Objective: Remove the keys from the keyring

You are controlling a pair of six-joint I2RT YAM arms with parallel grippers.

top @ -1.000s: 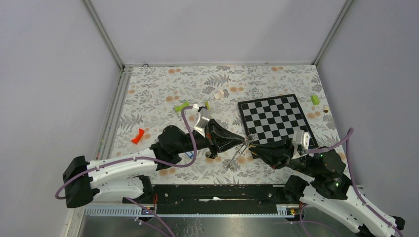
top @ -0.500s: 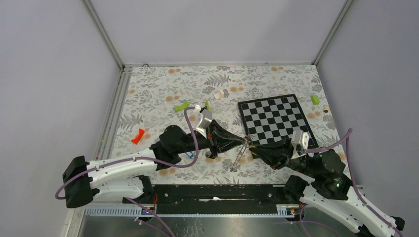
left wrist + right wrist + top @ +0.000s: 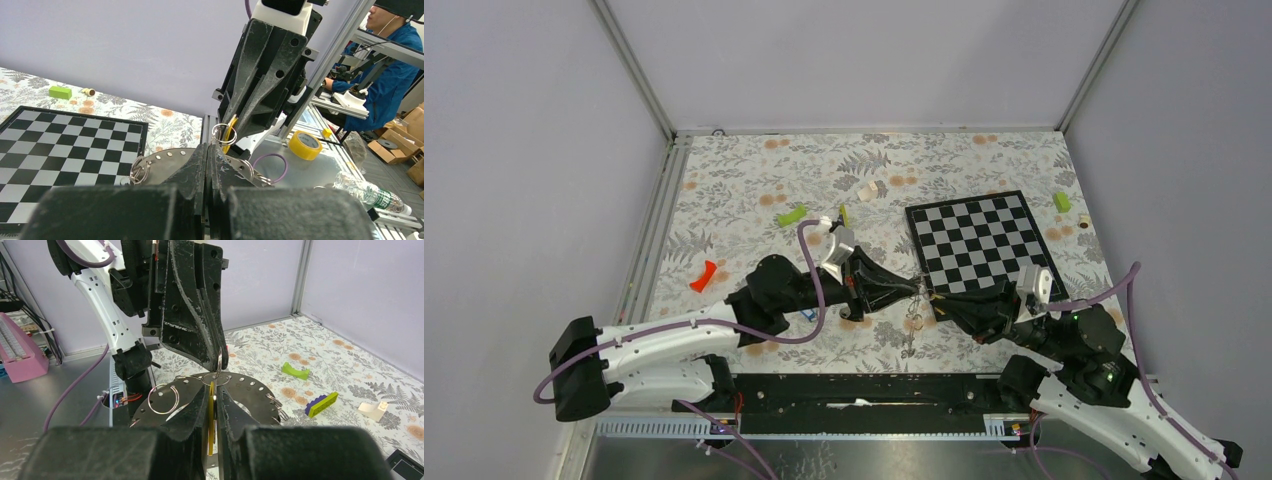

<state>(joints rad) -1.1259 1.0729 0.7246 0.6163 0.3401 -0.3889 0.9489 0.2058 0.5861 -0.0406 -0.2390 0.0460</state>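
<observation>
Locate the keyring (image 3: pixel 252 389) held up between the two arms, by the near-left corner of the chessboard (image 3: pixel 979 240). Reads as a thin perforated metal hoop with small split rings (image 3: pixel 165 399) threaded through its holes.

Note left gripper (image 3: pixel 206 149) pinched fully closed at the hoop's rim. Note right gripper (image 3: pixel 213 390) closed narrow on a yellow-tagged key (image 3: pixel 210 412), gripping the tag flat between the pads. See the hoop itself dangling below the grippers in the top view.

Judge hoop stiff, light and slick, so likely to pivot in a two-point pinch if pulled off-axis. Judge tags light, rigid plastic, offering better purchase than bare steel. Expect split rings springy, resisting until the coil opens.

Recommend gripping hoop on its flat rim close to the hole being worked, gripping key by its tag, and drawing along the coil rather than straight out.
</observation>
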